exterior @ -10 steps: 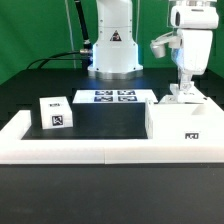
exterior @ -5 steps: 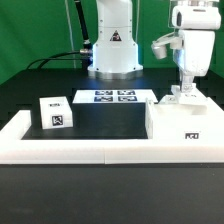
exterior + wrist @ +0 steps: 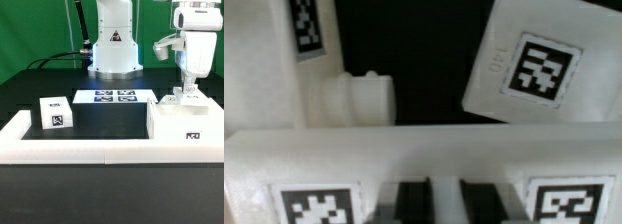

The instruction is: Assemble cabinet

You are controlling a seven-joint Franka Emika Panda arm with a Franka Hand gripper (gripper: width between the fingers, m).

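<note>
Hardly anything has moved: the arm has only edged a touch toward the exterior view's right. Its gripper [image 3: 183,93] hangs low over the top of the cabinet body [image 3: 190,130], which sits at the exterior view's right against the border wall [image 3: 80,152]. The fingers are nearly closed and most likely hold something. The small cube [image 3: 55,113] stands well apart on the table [image 3: 110,122]. The work seems to be at the body's top, so the gripper should stay square to the edges and press gently so the body does not slide.
</note>
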